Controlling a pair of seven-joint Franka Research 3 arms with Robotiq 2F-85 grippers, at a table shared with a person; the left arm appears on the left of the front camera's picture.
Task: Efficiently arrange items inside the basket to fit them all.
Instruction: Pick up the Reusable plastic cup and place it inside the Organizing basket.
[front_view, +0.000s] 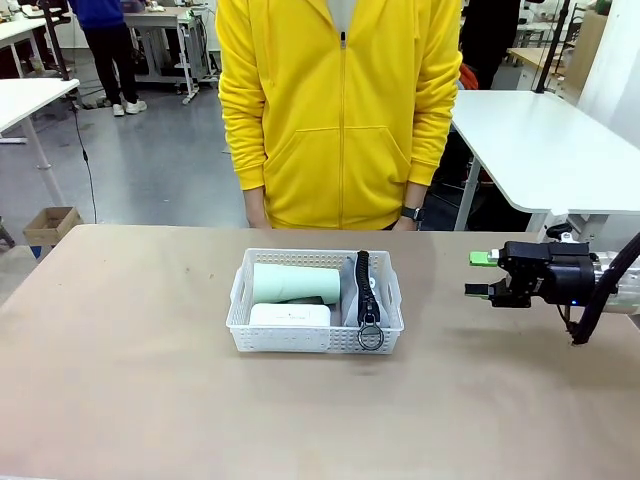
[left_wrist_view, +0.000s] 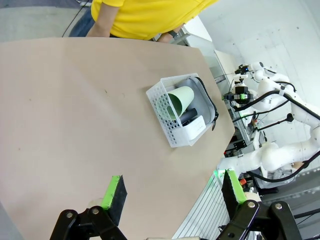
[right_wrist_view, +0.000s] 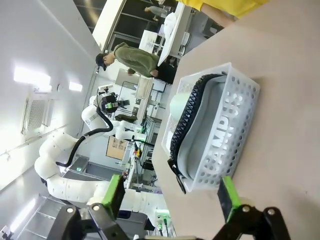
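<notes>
The white lattice basket (front_view: 240, 312) stands at the table's middle, in front of a person in a yellow hoodie. Inside lie the pale green cup (front_view: 295, 282) on its side, the flat white box (front_view: 289, 315) at the near left, and the grey pouch (front_view: 352, 290) on edge along the right wall, black zipper (front_view: 364, 285) upward. A small dark object (left_wrist_view: 188, 116) lies between cup and box. My right gripper (front_view: 479, 274) hovers open to the right of the basket (right_wrist_view: 235, 130), apart from it. My left gripper (left_wrist_view: 172, 192) is open, high above the table, far from the basket (left_wrist_view: 165, 107).
The person (front_view: 340, 110) stands close behind the table's far edge, hands down. Bare brown tabletop (front_view: 120, 360) surrounds the basket on all sides. White tables (front_view: 545, 150) stand behind at the right and left.
</notes>
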